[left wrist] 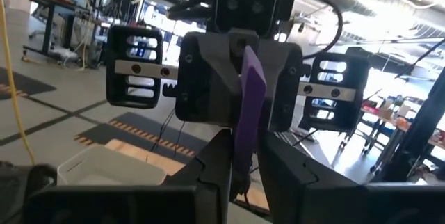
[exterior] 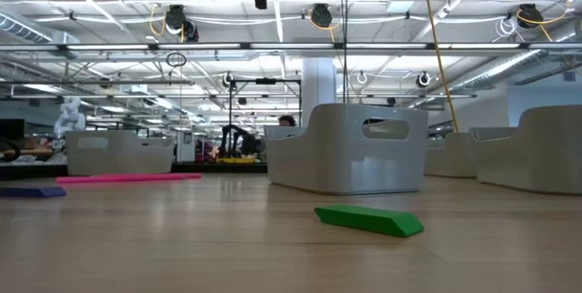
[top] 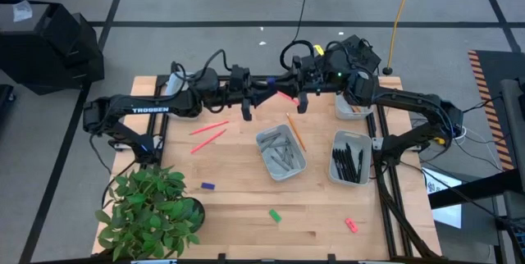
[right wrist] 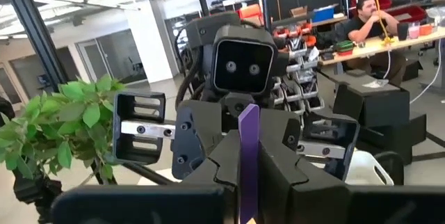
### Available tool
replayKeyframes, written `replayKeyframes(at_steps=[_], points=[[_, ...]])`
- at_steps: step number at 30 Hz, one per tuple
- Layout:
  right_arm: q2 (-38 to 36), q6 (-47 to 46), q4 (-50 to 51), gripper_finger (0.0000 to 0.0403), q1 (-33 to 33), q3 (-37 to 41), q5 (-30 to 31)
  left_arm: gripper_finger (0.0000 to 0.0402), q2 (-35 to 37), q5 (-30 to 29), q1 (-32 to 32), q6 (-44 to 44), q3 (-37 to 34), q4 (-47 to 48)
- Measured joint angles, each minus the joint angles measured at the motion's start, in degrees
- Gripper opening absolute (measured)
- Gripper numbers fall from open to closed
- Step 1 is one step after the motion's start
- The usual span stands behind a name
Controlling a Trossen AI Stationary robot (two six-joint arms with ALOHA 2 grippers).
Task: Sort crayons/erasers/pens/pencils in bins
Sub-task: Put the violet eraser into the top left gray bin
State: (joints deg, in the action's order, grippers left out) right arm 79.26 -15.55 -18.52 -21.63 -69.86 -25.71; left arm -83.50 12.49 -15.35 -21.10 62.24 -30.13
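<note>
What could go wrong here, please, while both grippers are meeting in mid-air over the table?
1. The purple eraser sits tilted between the left gripper and the right gripper. If one lets go badly, it may slip and drop.
2. The handover is well above the table, near its far edge, so a dropped eraser could bounce off.
3. The fingers are nose to nose, so a small misalignment could make them collide.

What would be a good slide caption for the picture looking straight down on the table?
Two arms meet above the table's far edge, over bins of sorted crayons and pens, with pencils and erasers left loose.

Dark arms (top: pixel 156 110), white TROSSEN lettering, black cables
</note>
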Motion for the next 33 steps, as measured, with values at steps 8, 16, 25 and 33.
replayKeyframes(at_steps=[8, 16, 25, 33], points=[[0.02, 0.76, 4.70, 0.0020, 0.00, 0.01, -1.60, 0.0072, 0.00, 1.83, 0.00, -0.07, 0.00, 5.10], [0.07, 2.13, 9.21, 0.0020, 0.55, 0.02, -2.90, 0.0071, -0.31, 2.32, 0.09, 0.42, 0.00, 7.35], [0.04, 2.60, 9.52, 0.0020, 0.68, 0.01, -2.42, 0.0066, -0.39, 1.99, 0.13, 1.53, 0.00, 7.32], [0.04, 2.78, 9.50, 0.0020, 0.68, 0.00, -2.38, 0.0018, -0.42, 2.40, 0.11, 1.51, 0.00, 7.74]])
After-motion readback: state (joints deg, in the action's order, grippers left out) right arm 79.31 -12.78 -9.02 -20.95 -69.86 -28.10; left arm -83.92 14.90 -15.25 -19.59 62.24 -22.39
